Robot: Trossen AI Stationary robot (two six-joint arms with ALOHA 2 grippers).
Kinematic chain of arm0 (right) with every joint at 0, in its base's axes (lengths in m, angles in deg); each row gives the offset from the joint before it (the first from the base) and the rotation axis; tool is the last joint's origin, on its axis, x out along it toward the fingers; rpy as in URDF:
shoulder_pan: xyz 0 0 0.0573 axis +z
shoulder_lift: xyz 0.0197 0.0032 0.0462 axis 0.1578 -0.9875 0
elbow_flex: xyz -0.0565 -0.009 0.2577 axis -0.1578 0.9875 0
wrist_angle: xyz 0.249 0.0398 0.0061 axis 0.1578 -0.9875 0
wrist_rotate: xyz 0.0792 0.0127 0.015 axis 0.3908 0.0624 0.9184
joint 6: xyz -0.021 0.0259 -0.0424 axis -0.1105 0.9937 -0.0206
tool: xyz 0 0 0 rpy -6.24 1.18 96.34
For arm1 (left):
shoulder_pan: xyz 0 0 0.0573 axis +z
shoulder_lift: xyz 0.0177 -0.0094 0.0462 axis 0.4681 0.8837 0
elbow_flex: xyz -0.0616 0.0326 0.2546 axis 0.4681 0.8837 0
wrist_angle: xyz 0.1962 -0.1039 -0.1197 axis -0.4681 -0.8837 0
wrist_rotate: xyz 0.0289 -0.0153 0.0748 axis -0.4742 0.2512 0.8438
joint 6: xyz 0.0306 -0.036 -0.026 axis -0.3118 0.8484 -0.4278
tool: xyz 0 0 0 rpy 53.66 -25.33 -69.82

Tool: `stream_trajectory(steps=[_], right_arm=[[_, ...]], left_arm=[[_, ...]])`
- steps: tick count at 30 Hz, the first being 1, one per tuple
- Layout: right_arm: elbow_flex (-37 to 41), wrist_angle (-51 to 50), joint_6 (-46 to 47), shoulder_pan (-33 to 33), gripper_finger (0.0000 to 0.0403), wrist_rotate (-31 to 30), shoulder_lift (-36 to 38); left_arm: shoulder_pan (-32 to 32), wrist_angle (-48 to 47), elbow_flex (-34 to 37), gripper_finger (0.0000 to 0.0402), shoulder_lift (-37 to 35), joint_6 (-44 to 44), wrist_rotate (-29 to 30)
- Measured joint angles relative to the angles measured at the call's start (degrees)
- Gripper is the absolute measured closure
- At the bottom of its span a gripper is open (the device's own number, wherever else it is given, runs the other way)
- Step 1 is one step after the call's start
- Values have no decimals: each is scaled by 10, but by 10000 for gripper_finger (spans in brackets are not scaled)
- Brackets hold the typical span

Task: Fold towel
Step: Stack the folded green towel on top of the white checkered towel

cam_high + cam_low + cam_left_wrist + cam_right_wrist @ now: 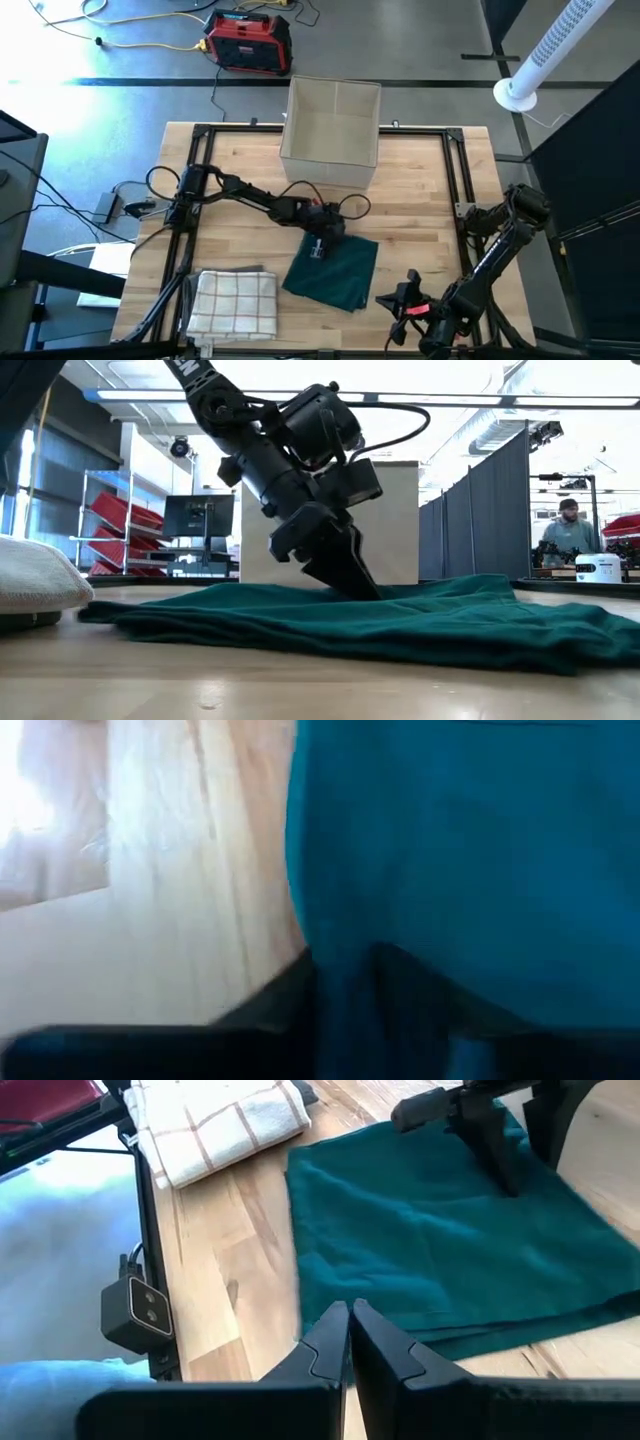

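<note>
Left hand (345,575) reaches down at mid-table, fingers pinched; right hand (348,1342) waits closed at the table's edge

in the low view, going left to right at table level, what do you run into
white towel stack → left gripper, shut on the green towel → person in the room behind

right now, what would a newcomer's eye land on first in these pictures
The dark green towel lying near the table's middle, with the left gripper planted on its far edge, fingers pinching a ridge of the cloth. Next, the folded white checked towel at the left front corner, and the open beige fabric box at the far edge.
</note>
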Motion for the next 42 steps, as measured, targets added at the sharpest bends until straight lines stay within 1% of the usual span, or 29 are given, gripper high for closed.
stream_trajectory(steps=[1,2,7,15,18,21,25,29,35,39,42], right_arm=[[0,0,0,0,403,0,0],[0,0,0,0,403,0,0],[0,-2,-1,0,403,-2,0],[0,-4,-28,0,403,-10,0],[0,-4,-45,-1,403,-11,0],[0,-5,-59,-2,403,-16,0],[0,-10,-65,-2,403,-23,0],[0,-11,-74,-2,403,-26,0],[0,-17,-73,-2,403,-27,0],[0,-17,-73,-2,403,-26,0],[0,-17,-72,-2,403,-26,0]], left_arm=[[-2,-1,0,387,0,5,5],[-5,-1,0,390,0,13,16],[-41,-23,3,398,-27,13,120],[-122,-155,-52,399,-140,-3,164],[-151,-200,-66,399,-184,12,176],[-179,-236,-83,399,-232,42,204],[-221,-289,-97,399,-272,79,246],[-268,-317,-123,399,-306,126,265],[-347,-386,-176,399,-320,202,306],[-404,-463,-220,399,-323,290,333],[-447,-479,-239,399,-322,364,333]])
